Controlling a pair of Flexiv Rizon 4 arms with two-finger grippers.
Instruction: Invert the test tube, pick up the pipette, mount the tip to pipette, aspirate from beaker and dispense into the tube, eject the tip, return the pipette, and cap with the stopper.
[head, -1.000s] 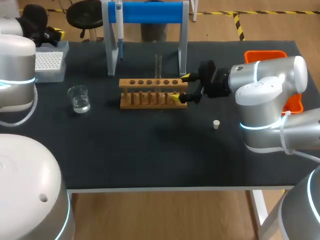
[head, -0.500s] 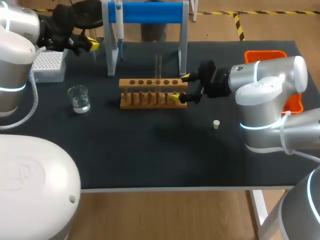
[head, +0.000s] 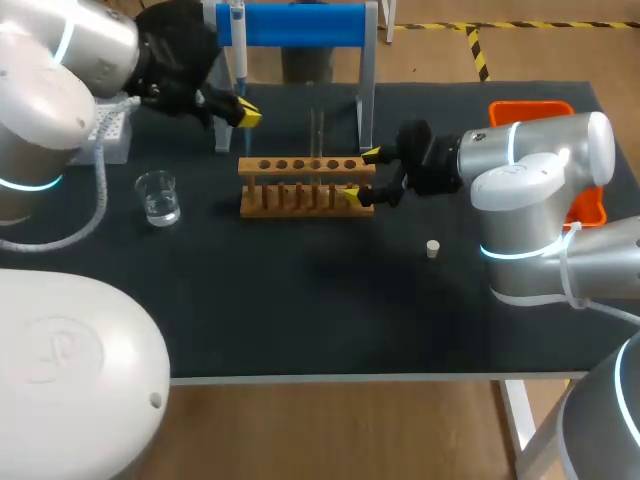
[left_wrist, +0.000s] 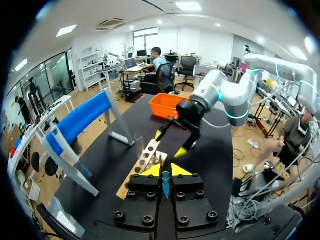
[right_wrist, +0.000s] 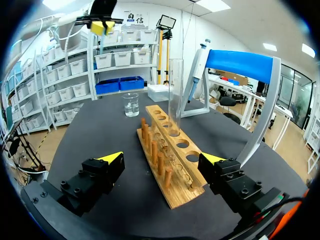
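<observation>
The test tube (head: 316, 128) stands upright in a hole of the wooden rack (head: 300, 190), a little above the middle of the head view, mouth up. The right claw (head: 362, 175) comes in from the right edge and sits at the rack's right end, its yellow-tipped fingers spread wide with that end between them, not touching it. Behind the rack, at the top of the frame, the pipette (head: 239, 45) hangs on the left side of the blue stand (head: 300, 25). The left claw (head: 247, 114) hovers just below the pipette, beside the stand's left leg and above the rack's left end; in its own wrist view its two tips are closed on a thin bluish thing. The beaker (head: 158, 196), with clear liquid in it, stands left of the rack on the dark bench (head: 300, 300). The tip box (head: 110, 135) lies at the upper left, partly hidden by the left arm. The small white stopper (head: 432, 248) lies right of centre, below the right claw. An orange tray (head: 530, 108) sits at the right edge behind the right arm.
</observation>
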